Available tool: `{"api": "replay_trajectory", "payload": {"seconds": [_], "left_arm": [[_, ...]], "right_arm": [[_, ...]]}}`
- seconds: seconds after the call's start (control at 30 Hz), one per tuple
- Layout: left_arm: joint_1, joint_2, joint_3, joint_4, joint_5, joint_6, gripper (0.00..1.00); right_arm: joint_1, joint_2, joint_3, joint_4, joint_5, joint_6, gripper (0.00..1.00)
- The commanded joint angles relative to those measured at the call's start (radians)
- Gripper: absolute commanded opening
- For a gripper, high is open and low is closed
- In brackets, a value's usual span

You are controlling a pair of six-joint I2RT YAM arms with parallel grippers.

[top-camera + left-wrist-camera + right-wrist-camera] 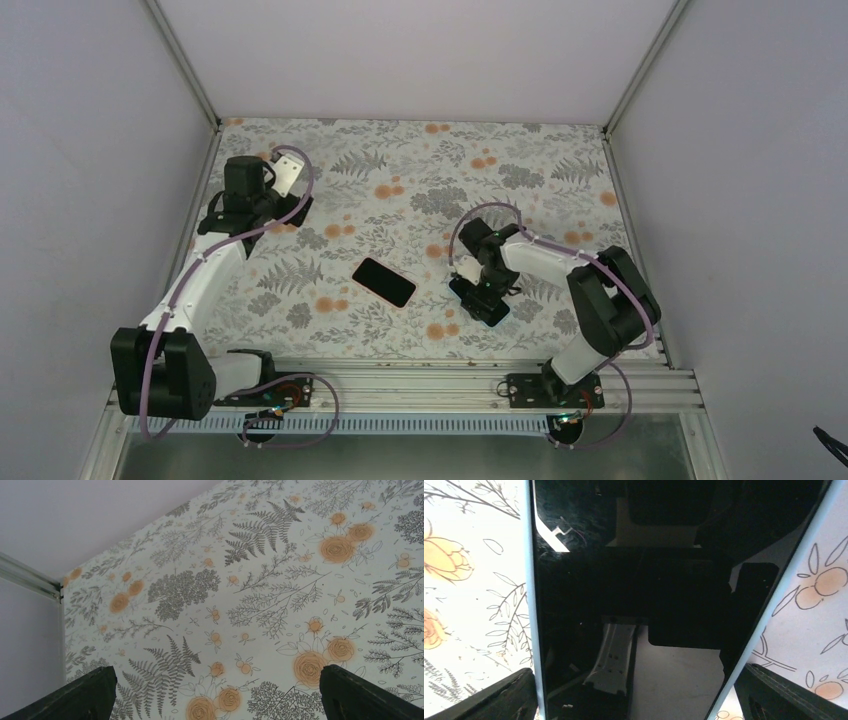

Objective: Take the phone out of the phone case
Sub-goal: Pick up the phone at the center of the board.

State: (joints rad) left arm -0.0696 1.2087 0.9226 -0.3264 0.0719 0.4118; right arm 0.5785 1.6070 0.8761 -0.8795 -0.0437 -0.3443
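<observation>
Plainly, the glossy black slab lying flat on the desk straight below the right fingers is the thing to deal with. It fills the gap between the two tips, and its pale-blue rim runs just inside each one. Those fingers are spread wide and hold nothing; whether the tips touch the rim I cannot tell.

The left fingers are likewise wide apart and empty, with only patterned desk between and below them. A second dark slab with a reddish edge lies flat off to the left of the right fingers, between the two arms. The views do not settle which of the two is bare phone and which is case, or whether the pale rim is a case still on.

As I judge it, the slab under the right fingers is stiff and fairly dense for its thinness. Its face is mirror-smooth, so it is slippery and likely to scratch or crack under a hard pinch. A case would be softer and would flex at the corners. The face offers no hold from above, so the place to grip is across the short width, on the long edges.
</observation>
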Motion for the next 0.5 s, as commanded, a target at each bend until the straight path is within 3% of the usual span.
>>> {"api": "replay_trajectory", "payload": {"seconds": [0.0,0.03,0.17,0.37,0.47], "left_arm": [[-0.001,0.000,-0.013,0.023,0.022,0.012,1.00],[-0.002,-0.001,-0.013,0.022,0.030,0.015,1.00],[-0.022,0.024,0.027,-0.013,0.093,0.037,1.00],[-0.122,0.142,0.143,-0.075,0.142,0.067,1.00],[-0.136,0.221,0.237,-0.170,0.265,0.116,1.00]], "right_arm": [[0.029,0.048,-0.016,0.041,0.050,0.038,1.00],[0.029,0.049,-0.017,0.051,0.057,0.031,0.99],[0.029,0.032,-0.032,0.098,0.083,-0.001,0.70],[0.030,0.000,-0.031,0.149,0.127,0.000,0.57],[0.029,-0.070,-0.002,0.144,0.120,-0.016,0.55]]}}
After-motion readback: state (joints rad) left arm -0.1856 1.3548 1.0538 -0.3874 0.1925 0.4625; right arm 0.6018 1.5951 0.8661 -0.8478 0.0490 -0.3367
